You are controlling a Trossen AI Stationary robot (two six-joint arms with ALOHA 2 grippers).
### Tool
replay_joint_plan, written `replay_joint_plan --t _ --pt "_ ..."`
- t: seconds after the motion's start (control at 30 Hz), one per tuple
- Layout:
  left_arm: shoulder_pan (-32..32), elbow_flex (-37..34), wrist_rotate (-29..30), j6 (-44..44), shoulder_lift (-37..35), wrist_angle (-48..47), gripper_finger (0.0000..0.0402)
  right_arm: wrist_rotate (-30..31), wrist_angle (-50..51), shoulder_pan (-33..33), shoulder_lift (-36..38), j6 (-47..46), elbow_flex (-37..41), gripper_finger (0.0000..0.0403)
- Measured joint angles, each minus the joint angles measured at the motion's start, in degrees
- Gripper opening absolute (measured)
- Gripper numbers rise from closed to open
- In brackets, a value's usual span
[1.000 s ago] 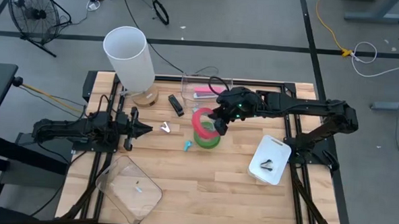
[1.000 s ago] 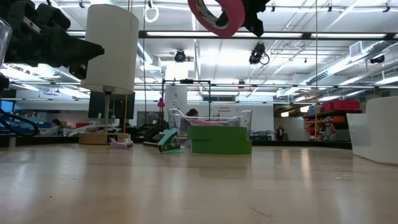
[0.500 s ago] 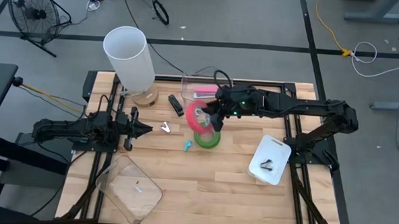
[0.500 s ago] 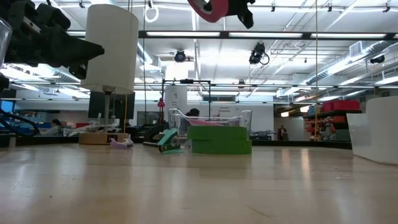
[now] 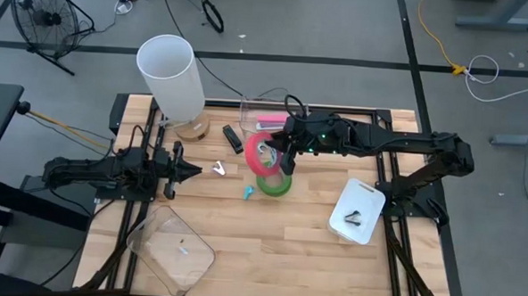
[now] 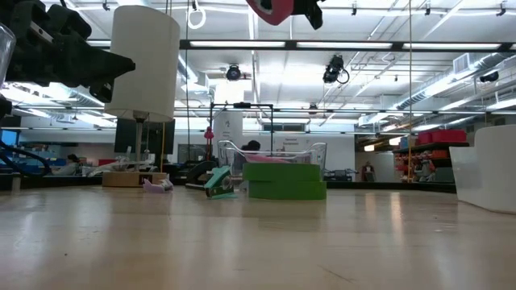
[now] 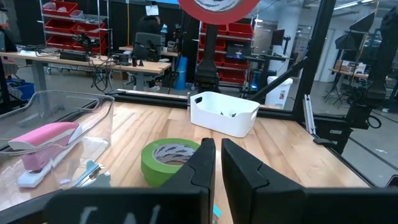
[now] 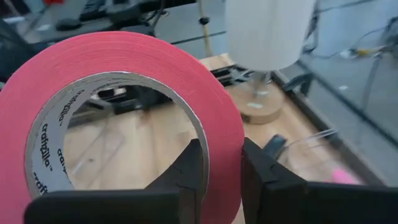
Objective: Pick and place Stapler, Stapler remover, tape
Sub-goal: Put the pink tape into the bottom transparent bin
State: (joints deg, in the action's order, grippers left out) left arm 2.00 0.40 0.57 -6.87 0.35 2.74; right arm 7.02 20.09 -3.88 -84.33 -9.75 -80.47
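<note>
My right gripper (image 8: pixel 219 167) is shut on a pink-red roll of tape (image 5: pixel 264 154) and holds it high over the table's middle, above and just left of a green roll of tape (image 5: pixel 275 183) that lies flat on the wood. In the low view the pink-red tape (image 6: pixel 270 8) sits at the top edge. A teal stapler remover (image 5: pixel 248 191) lies beside the green roll. A black stapler (image 5: pixel 233 138) lies farther back. A pink stapler (image 5: pixel 270 121) rests in a clear bin. My left gripper (image 5: pixel 188 170) waits shut at the left. My right gripper grips the pink-red tape's wall (image 8: pixel 221 134) with one finger inside the ring and one outside. The fingers come from the table's right, slanting a little downward. The roll stands on edge, lifted clear of the table and of the green roll.
A white lamp shade (image 5: pixel 170 72) on a wooden base stands at the back left. A white tray (image 5: pixel 357 210) with small dark parts sits at the right. A clear lid (image 5: pixel 170 247) lies near the front left. A small silver piece (image 5: pixel 219 169) lies before my left gripper.
My right gripper has tipped up and rolled at the wrist, swinging the pink-red tape up and a little toward the table's left. The roll now stands more on edge and farther from the green roll. The grip has stayed shut.
</note>
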Motion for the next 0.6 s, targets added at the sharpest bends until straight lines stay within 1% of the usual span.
replay_joint_plan --t 0.07,0.2,0.37,0.43,0.53,0.6 --pt "0.0 0.0 0.4 0.0 0.0 0.6 0.0030 2.4 -0.7 0.0 0.0 0.9 0.0 0.0055" --pt "0.0 0.0 1.0 0.0 0.0 7.7 0.0030 6.0 -2.0 0.0 0.0 1.6 0.0 0.0055" --pt "0.0 0.0 0.7 -2.1 0.0 17.9 0.0030 6.4 -4.0 0.0 0.0 1.4 0.0 0.0055" --pt "0.0 0.0 1.3 -4.5 0.0 22.4 0.0030 6.0 -4.6 0.0 0.0 1.3 0.0 0.0055" --pt "0.0 0.0 5.2 -12.3 0.0 27.5 0.0030 6.0 -5.3 0.0 0.0 1.2 0.0 0.0055" --pt "0.0 0.5 6.9 -16.1 0.0 28.5 0.0030 6.0 -6.0 0.0 0.0 1.3 0.0 0.0055"
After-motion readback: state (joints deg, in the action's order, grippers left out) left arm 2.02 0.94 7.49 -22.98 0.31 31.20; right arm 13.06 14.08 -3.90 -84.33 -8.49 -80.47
